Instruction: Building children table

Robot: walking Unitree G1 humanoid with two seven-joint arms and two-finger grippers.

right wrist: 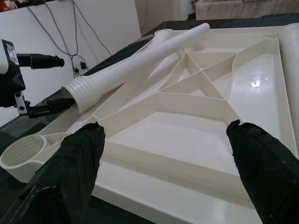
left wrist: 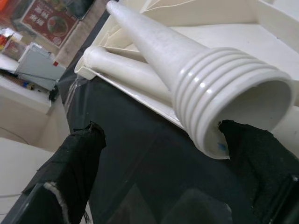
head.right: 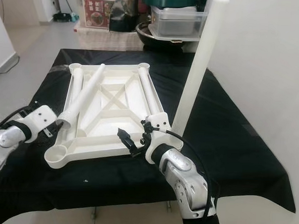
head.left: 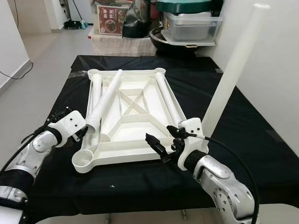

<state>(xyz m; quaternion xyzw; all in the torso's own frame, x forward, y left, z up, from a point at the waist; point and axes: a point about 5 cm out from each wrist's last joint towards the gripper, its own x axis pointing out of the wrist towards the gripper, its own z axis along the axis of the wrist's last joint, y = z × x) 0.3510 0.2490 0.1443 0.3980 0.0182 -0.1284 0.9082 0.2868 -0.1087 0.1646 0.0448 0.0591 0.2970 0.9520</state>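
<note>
The white tabletop (head.left: 134, 119) lies upside down on the black-covered table (head.left: 248, 131), one leg (head.left: 235, 71) standing upright at its near right corner. A loose leg (head.left: 104, 102) lies slanted across the left side, its ribbed end between the left gripper's (left wrist: 159, 154) wide-open jaws. The right gripper (right wrist: 168, 154) hovers at the near edge, jaws spread, empty. The far box's (head.left: 110, 16) label is too blurry to read.

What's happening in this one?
A humanoid robot is assembling a white plastic children's table. The tabletop lies upside down on a black cloth, with one leg already standing upright at its near right corner. The left gripper, open, is at the threaded end of a loose leg; the right gripper, also open, hovers over the near edge.
</note>
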